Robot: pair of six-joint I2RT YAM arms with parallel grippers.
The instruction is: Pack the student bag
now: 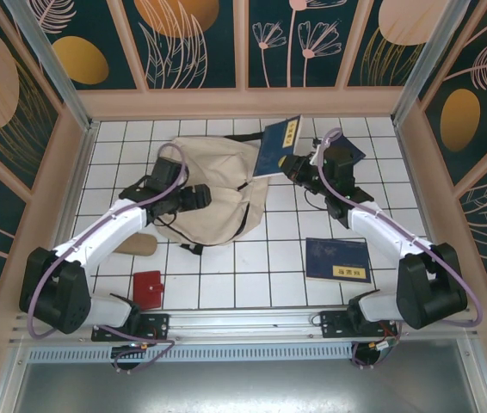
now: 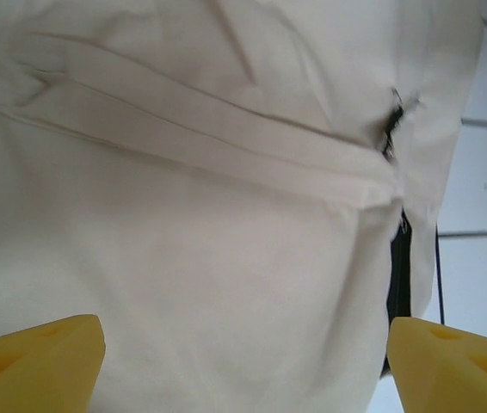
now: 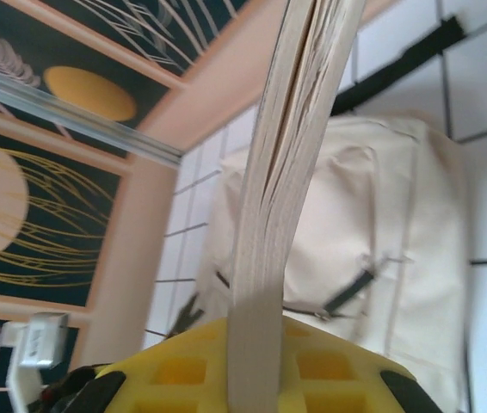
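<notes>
The left gripper [image 1: 199,196] hangs with jaws spread wide over the beige student bag [image 1: 222,172]. The right gripper [image 1: 293,165] clamps a tilted navy book [image 1: 278,142] at the bag's right edge.

Navy yellow-labelled book [image 1: 337,260] flat on white tiled table [image 1: 226,284]; second navy book [image 1: 280,144] tilted up further back; red flat item [image 1: 148,288], tan oval piece [image 1: 138,244] front-left.

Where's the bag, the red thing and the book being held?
student bag [image 1: 224,175]: top view, cream fabric middle.
red item [image 1: 148,289]: top view, its centre.
held book [image 1: 278,148]: top view, blue cover.
</notes>
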